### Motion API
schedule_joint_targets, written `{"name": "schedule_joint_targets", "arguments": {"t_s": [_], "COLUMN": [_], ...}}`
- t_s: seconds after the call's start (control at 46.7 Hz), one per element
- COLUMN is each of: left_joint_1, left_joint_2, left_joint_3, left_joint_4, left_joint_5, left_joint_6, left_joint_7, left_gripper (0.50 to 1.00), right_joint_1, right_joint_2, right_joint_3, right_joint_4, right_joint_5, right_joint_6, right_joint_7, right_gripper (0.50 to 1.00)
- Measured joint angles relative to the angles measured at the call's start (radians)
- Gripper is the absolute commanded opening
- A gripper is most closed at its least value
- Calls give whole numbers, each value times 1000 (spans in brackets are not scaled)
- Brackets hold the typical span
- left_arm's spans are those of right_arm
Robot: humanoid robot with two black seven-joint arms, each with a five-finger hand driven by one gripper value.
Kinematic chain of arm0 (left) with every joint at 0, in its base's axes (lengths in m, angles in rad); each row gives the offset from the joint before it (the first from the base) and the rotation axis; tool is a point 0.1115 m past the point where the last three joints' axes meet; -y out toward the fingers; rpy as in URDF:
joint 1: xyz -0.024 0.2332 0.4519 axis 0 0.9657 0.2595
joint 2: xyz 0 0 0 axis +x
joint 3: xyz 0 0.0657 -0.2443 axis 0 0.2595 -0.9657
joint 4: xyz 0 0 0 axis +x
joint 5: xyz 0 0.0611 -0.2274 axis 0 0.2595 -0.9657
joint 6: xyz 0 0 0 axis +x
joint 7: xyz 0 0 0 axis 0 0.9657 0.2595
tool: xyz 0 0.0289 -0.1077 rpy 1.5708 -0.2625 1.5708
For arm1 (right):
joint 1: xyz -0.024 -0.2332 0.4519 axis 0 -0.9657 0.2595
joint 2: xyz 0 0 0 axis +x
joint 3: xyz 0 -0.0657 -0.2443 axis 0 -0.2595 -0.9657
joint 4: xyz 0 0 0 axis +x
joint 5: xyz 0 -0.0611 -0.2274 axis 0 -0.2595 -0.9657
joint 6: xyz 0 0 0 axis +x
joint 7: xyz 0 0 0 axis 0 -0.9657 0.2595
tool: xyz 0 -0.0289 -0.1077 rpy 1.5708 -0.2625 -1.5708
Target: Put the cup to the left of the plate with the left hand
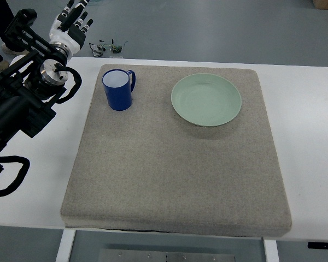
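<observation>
Already the blue cup (118, 89) stood upright left of the plate (206, 99); the left robot hand (74, 23), fingers spread and empty, should retreat without nudging it.

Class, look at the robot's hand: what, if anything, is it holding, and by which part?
Nothing is held. The left hand is raised off the mat, fingers spread, apart from the blue cup.

Left arm (22, 103) blk w/ looped cables, silver wrist; left hand (72, 24) white, blk fingers (87, 24).
</observation>
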Motion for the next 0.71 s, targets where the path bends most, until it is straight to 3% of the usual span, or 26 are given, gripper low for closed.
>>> {"name": "schedule_joint_targets", "arguments": {"t_s": [0.3,0.706], "left_joint_1": [0,0], "left_joint_2": [5,11], "left_joint_3": [16,16], "left_joint_4": [2,2], "left_joint_5": [5,5], "left_joint_6": [-71,-78], "left_joint_7": [-2,-2], "left_gripper": [994,994], "right_joint_1": [0,0], "right_joint_2": [0,0], "right_joint_3": [0,0], "right_joint_4": [-1,0], "right_joint_5": [0,0], "right_joint_6": [0,0], "right_joint_7": [0,0], "right_gripper": [934,934]}}
